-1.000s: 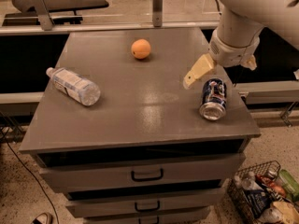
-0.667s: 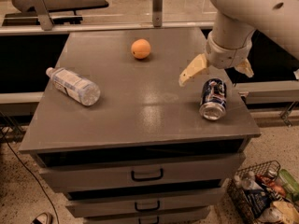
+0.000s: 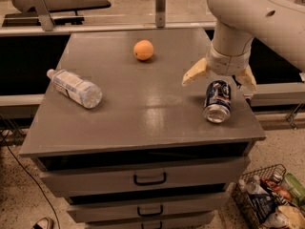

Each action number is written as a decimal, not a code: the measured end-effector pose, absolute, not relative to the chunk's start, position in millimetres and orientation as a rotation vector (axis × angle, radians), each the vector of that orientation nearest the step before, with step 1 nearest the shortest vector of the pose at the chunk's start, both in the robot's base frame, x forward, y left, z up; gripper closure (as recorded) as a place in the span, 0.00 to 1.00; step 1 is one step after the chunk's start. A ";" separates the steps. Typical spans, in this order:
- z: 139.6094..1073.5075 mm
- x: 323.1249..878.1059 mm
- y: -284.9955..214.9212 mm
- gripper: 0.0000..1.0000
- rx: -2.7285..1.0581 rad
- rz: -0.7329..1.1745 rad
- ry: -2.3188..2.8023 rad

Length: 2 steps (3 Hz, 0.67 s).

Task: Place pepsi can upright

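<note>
The pepsi can (image 3: 218, 100) is dark blue with white and red markings and lies on its side near the right front of the grey cabinet top (image 3: 143, 109), its silver end toward the camera. My gripper (image 3: 219, 77) hangs from the white arm just above and behind the can. It is open, with one cream finger (image 3: 194, 73) to the can's left and the other (image 3: 246, 77) to its right. The fingers straddle the can's far end without closing on it.
A clear plastic water bottle (image 3: 75, 88) lies on its side at the left. An orange (image 3: 143, 50) sits at the back middle. The cabinet has drawers (image 3: 150, 179) below. A wire basket (image 3: 269, 202) of items stands on the floor at the lower right.
The gripper has moved left and down toward the can, and its fingers now stand on either side of the can's far end. The can, bottle and orange have not moved.
</note>
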State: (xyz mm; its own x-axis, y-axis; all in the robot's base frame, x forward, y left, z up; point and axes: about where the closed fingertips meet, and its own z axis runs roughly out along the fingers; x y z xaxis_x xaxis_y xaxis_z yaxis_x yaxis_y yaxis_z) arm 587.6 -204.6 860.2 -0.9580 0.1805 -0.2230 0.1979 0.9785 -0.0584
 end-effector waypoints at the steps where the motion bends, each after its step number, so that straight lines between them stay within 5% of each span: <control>1: 859.4 586.0 -197.8 0.00 0.364 -0.081 2.909; 2: 854.6 582.4 -192.3 0.16 0.391 -0.050 2.917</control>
State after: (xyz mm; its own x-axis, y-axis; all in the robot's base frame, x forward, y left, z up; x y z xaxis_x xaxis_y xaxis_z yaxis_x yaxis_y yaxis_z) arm 582.4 -192.3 854.6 -0.9454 0.2574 -0.1999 0.2641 0.9645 -0.0070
